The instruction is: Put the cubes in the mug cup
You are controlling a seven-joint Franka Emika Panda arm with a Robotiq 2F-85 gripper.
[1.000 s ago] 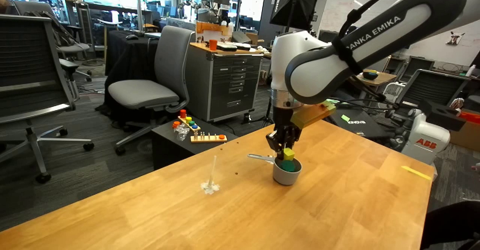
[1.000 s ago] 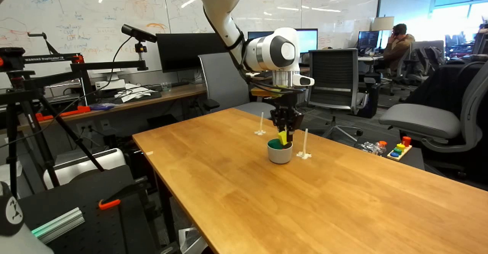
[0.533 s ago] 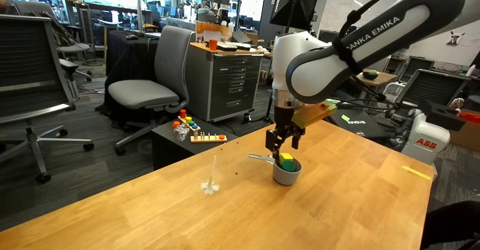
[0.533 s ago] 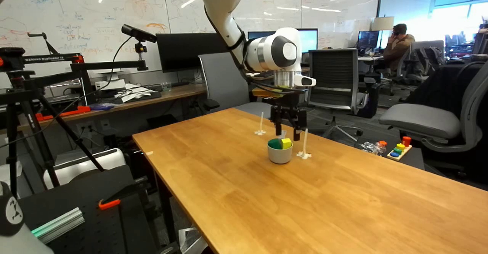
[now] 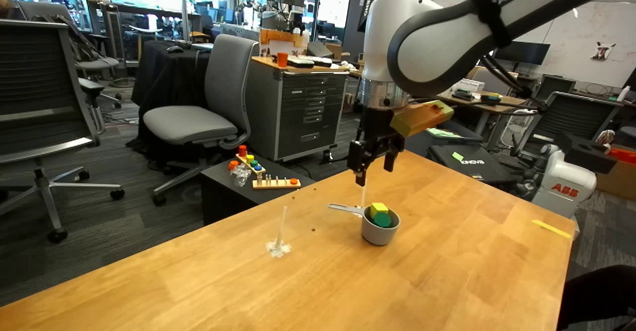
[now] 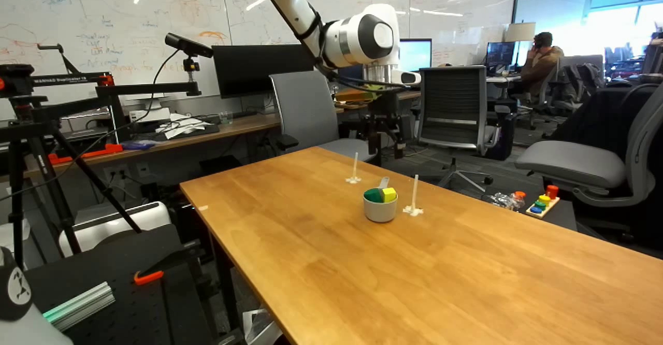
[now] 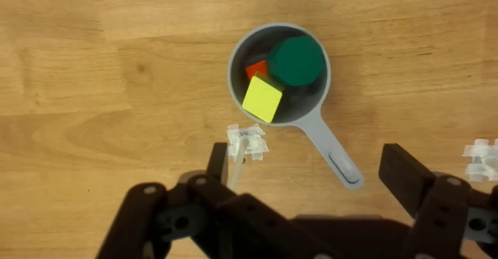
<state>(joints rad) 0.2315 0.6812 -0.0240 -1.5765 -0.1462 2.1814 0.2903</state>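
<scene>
Yellow cube (image 7: 262,98) is sitting in the grey measuring cup (image 6: 380,213), up by the rim nr. the handle (image 7: 330,150), partly covering the red cube (image 7: 256,69); green block (image 7: 298,61), many-sided on top, is sitting in there too, beside them. Cup is standing upright on the wooden worktop (image 5: 323,271). Jaws are hanging wide apart above it, well clear of the cup. Taped-down white stick (image 6: 415,192) is standing just beside the cup; 2nd stick (image 6: 355,166) is standing farther off. In bg, a person (image 6: 542,68) is sitting at a monitor (image 6: 500,55).
</scene>
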